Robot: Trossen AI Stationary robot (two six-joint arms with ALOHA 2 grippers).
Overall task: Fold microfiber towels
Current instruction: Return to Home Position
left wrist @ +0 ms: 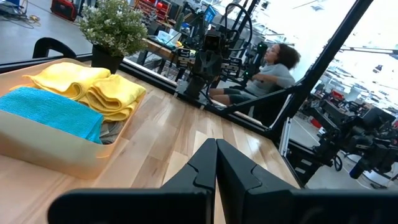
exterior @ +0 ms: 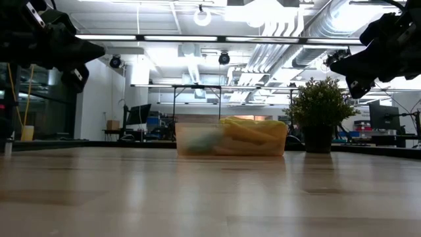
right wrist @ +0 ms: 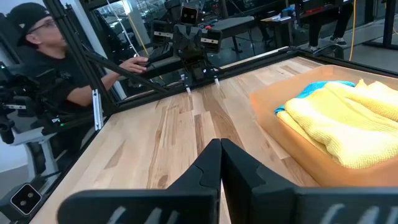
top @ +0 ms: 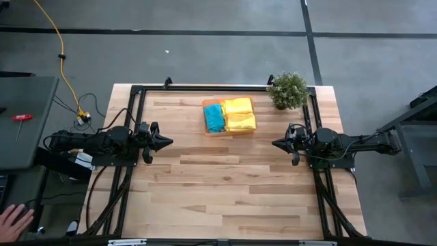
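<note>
An orange tray (top: 207,129) stands at the far middle of the table. In it lie folded microfiber towels: a teal-blue one (top: 214,117) and two yellow ones (top: 239,106) (top: 241,123), with a grey cloth (left wrist: 112,129) showing under them in the left wrist view. My left gripper (top: 168,142) hangs shut above the table's left side, pointing level toward the middle. My right gripper (top: 276,143) hangs shut above the right side, facing it. Neither touches anything.
A small potted plant (top: 289,89) stands at the far right corner beside the tray. A black frame (top: 205,89) runs around the table. A person sits beyond each side edge; a hand (top: 13,221) shows at the near left, off the table.
</note>
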